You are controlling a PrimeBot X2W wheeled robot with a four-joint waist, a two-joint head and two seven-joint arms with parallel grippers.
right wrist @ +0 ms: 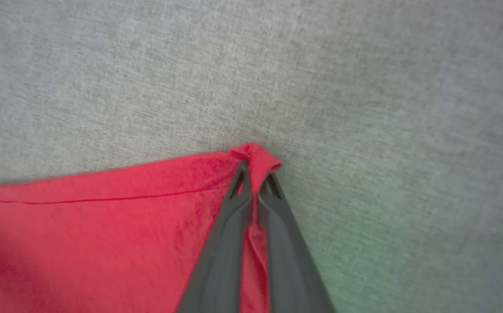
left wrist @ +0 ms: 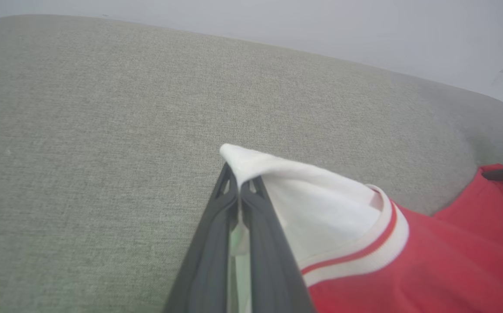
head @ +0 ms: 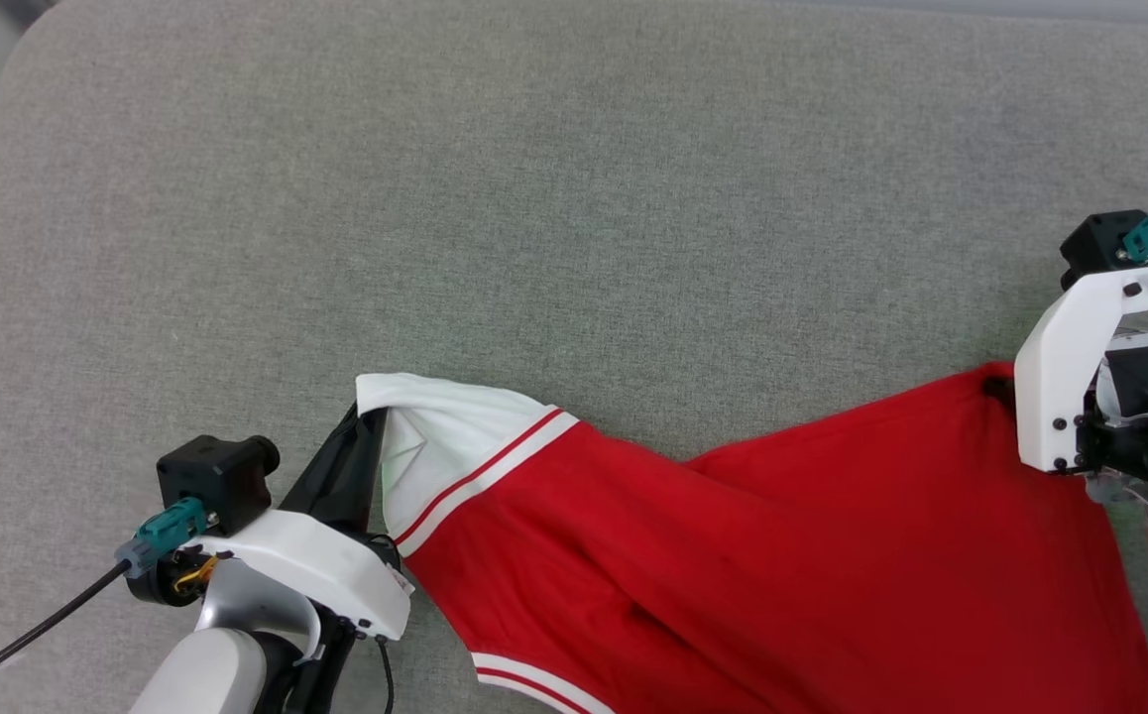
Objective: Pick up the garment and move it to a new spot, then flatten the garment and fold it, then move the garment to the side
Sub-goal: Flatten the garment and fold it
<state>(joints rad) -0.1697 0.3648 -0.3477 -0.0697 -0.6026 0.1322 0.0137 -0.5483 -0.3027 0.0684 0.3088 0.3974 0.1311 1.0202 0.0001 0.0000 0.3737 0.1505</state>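
Left gripper (left wrist: 239, 184); garment (head: 782, 555) hem in view at right gripper

The garment (head: 733, 555) is soft, matt red cloth, and its white sleeve (left wrist: 321, 204) has the same dull finish. The grey cushion (head: 574, 198) under it is coarse woven fabric (faintly fuzzy). Jaws of the left gripper (left wrist: 238, 184) and right gripper (right wrist: 256, 171) look matt dark plastic.

Likely home: grey upholstered cushion (head: 574, 149)
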